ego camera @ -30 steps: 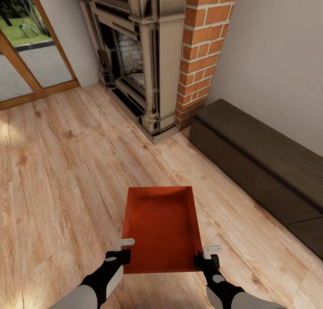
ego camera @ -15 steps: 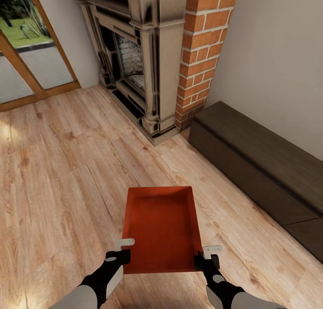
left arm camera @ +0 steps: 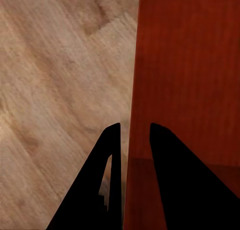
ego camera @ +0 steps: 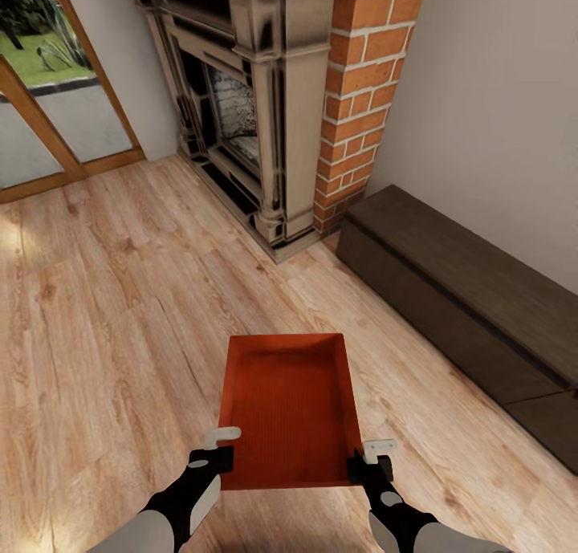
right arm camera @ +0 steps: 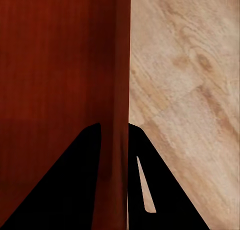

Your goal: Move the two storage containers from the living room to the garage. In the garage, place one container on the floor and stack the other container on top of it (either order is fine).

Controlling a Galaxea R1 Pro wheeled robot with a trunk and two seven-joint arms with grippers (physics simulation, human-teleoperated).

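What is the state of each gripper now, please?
Left gripper: shut on the orange-red rectangular open-top bin, side wall.
Right gripper: shut on its opposite wall.

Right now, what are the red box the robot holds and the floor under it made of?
The orange-red rectangular open-top bin looks like thin moulded plastic, matte, with fine ribs across its inside bottom; the left pincer and right pincer each clamp a side wall. The light plank floor looks like wood or wood-look laminate: grain, knots and board seams show, with a soft sheen.

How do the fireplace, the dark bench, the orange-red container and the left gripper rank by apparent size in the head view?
1. fireplace
2. dark bench, close to the fireplace
3. container, enlarged by nearness
4. left gripper
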